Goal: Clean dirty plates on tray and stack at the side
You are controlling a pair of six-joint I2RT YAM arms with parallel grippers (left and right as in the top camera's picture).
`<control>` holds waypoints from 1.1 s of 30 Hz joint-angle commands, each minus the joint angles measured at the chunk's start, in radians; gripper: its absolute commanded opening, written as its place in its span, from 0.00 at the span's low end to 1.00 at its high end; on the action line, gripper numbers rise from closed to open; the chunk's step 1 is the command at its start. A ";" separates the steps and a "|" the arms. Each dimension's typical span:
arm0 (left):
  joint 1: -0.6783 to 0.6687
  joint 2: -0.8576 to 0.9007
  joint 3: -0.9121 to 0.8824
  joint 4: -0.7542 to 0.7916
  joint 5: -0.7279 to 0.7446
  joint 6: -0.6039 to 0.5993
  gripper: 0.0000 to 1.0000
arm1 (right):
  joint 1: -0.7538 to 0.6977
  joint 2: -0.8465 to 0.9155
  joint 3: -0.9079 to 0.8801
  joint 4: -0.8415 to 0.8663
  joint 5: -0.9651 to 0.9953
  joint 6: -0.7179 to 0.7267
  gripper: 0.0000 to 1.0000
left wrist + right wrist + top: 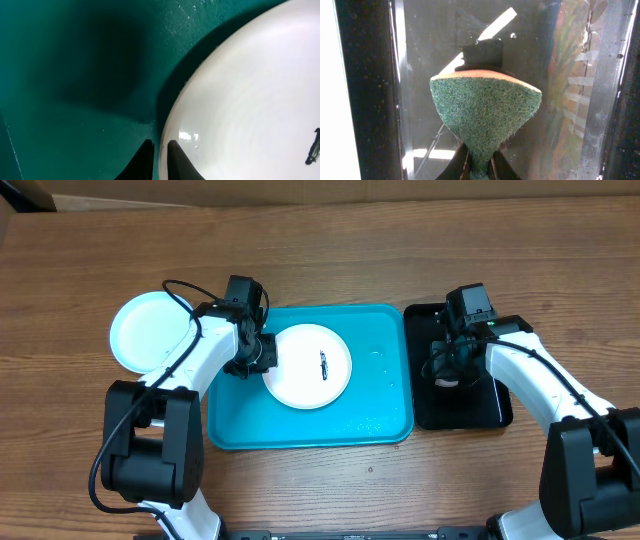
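Left of the tray (pixel 238 420), out on the surface (pixel 330 250), lies a pale plate (pixel 150 332), face up and just clear of the tray's left rim. Whether it is one plate or several stacked I cannot tell.

Inside the tray, toward its left and middle, sits the white plate (pixel 300 375), the only dish in it. The left end effector (pixel 266 359) is nearly closed, its two fingers pinching the rim on the side nearest the tray's left edge, one finger over the rim and one outside it.

A little right of the plate's centre is a dark smear (pixel 323 365), a narrow streak whose long axis runs from the tray's near edge toward its far edge. A few water drops glisten on the tray floor to the right of the plate.

Just beyond the tray's right rim lies the black tray (pixel 480 408). Over it hangs the right end effector (pixel 481 161), clamped tight on the narrow end of a green sponge (pixel 485 115) that fans out beyond the fingers.

As I judge it, the wipe falls to the right arm. The smear lies to its left, across the tray's right rim, on the half of the plate facing the sponge, while the left arm steadies the dish.
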State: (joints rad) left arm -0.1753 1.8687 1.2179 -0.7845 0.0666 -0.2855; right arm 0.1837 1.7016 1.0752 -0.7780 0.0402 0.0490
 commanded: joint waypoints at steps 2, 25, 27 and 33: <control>-0.004 0.025 -0.005 0.004 -0.008 -0.005 0.13 | -0.003 -0.022 0.026 0.005 -0.005 0.003 0.09; -0.004 0.026 -0.010 0.011 -0.011 0.038 0.16 | -0.003 -0.022 0.026 0.005 -0.005 0.003 0.10; -0.004 0.026 -0.019 0.021 -0.012 0.039 0.16 | -0.003 -0.022 0.026 0.005 -0.005 0.003 0.10; -0.004 0.026 -0.032 0.037 -0.012 0.039 0.11 | -0.003 -0.022 0.026 0.005 -0.005 0.003 0.10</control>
State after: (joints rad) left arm -0.1753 1.8690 1.1954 -0.7540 0.0662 -0.2642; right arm 0.1837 1.7020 1.0752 -0.7780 0.0402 0.0490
